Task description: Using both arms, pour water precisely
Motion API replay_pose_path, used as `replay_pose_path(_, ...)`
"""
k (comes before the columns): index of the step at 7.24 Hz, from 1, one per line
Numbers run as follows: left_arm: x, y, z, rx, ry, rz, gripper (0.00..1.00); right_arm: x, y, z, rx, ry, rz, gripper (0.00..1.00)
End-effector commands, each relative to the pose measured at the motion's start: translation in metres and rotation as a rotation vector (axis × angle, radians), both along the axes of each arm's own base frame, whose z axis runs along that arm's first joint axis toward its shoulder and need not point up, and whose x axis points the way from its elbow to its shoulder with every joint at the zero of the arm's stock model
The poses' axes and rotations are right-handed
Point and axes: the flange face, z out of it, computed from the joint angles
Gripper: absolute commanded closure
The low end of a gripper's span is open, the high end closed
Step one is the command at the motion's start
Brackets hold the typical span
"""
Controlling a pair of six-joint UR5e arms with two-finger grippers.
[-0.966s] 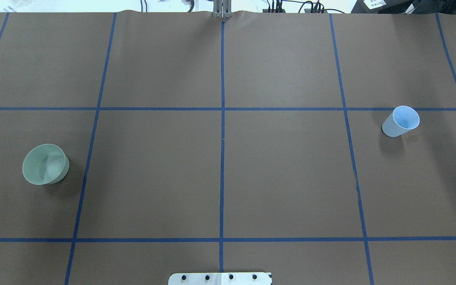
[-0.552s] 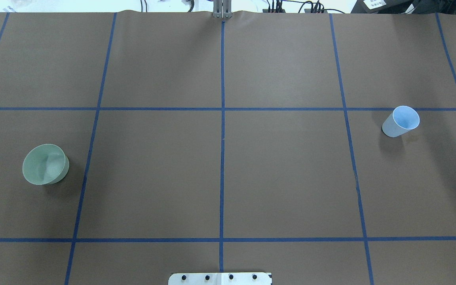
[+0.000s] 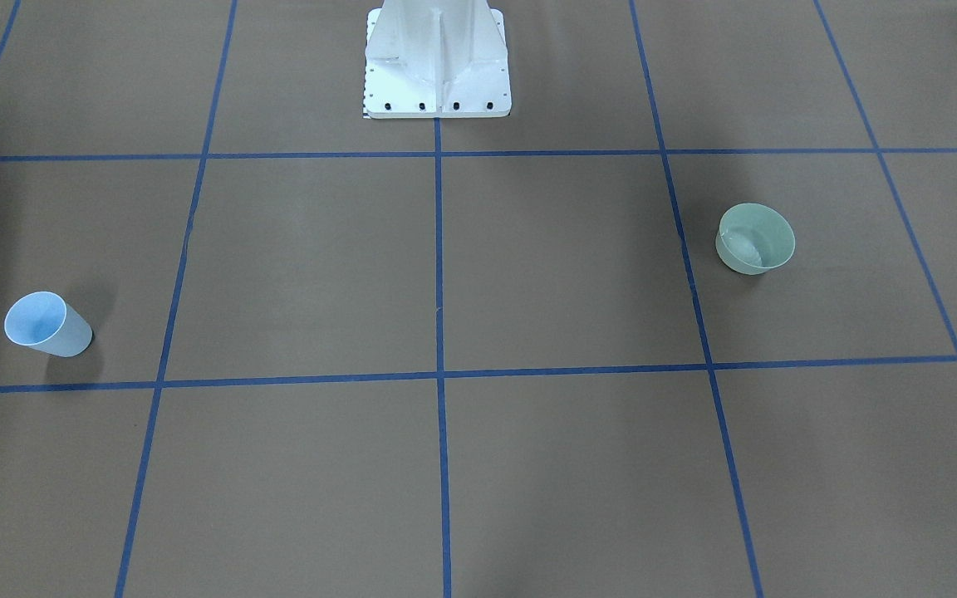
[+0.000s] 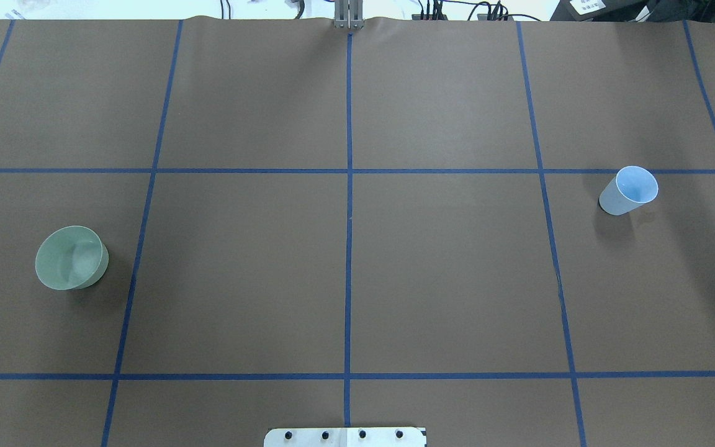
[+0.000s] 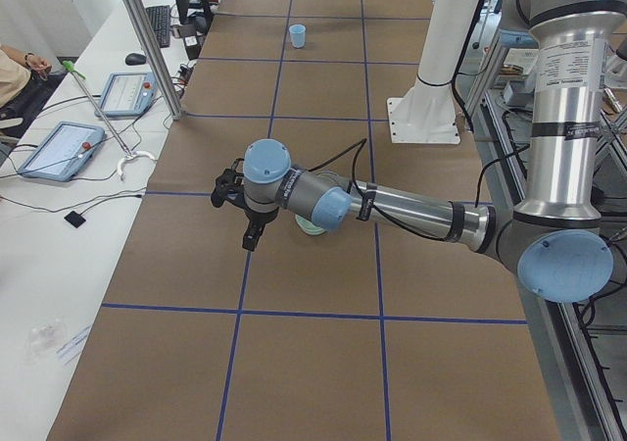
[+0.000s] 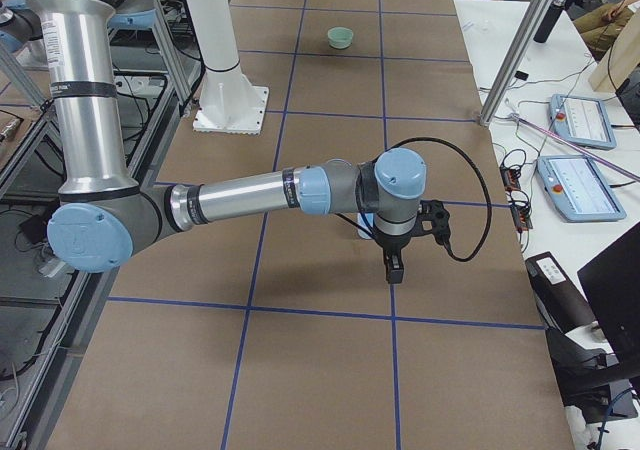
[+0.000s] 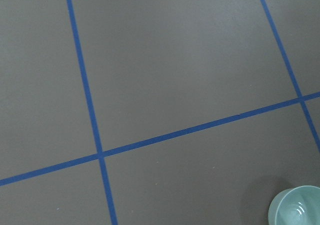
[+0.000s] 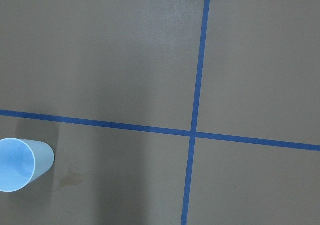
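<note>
A pale green bowl (image 4: 72,257) stands on the robot's left side of the table; it also shows in the front view (image 3: 755,239) and at the lower right of the left wrist view (image 7: 296,207). A light blue cup (image 4: 629,190) stands upright on the right side, also in the front view (image 3: 46,324) and the right wrist view (image 8: 22,164). My left gripper (image 5: 252,235) hangs above the table just beyond the bowl. My right gripper (image 6: 392,268) hangs beside the cup, which the arm mostly hides. I cannot tell whether either gripper is open or shut.
The brown table cover carries a blue tape grid (image 4: 349,248). The white bolted pedestal (image 3: 437,62) stands at the robot's edge. Side benches hold tablets (image 6: 580,120) and cables. An aluminium post (image 5: 147,39) rises at the table's far edge.
</note>
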Motion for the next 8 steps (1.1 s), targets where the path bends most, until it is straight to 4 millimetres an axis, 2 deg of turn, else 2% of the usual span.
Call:
replay_pose_path(1, 0.075, 0.007, -0.001, -0.047, -0.050, -0.008, 0.01, 0.000, 0.001, 0.000, -0.001, -0.012, 0.001, 0.00)
replay_pose_path(2, 0.095, 0.013, 0.002, -0.059, -0.061, 0.018, 0.00, -0.001, 0.000, -0.001, 0.000, -0.012, -0.001, 0.00)
replay_pose_path(3, 0.126, 0.024, -0.001, -0.127, -0.066, -0.001, 0.00, -0.001, 0.000, -0.001, 0.000, -0.012, -0.001, 0.00)
replay_pose_path(5, 0.201, 0.054, -0.003, -0.187, -0.135, -0.011, 0.00, -0.001, 0.001, 0.000, -0.003, -0.012, -0.001, 0.00)
replay_pose_path(6, 0.223, 0.064, -0.002, -0.187, -0.148, 0.016, 0.00, 0.000, 0.001, 0.000, -0.003, -0.012, 0.001, 0.00)
replay_pose_path(7, 0.235, 0.070, -0.004, -0.169, -0.144, 0.038, 0.01, -0.001, 0.001, 0.001, -0.004, -0.012, -0.001, 0.00)
replay_pose_path(8, 0.241, 0.074, -0.001, -0.170, -0.150, 0.054, 0.11, -0.001, 0.001, 0.000, -0.003, -0.012, -0.001, 0.00)
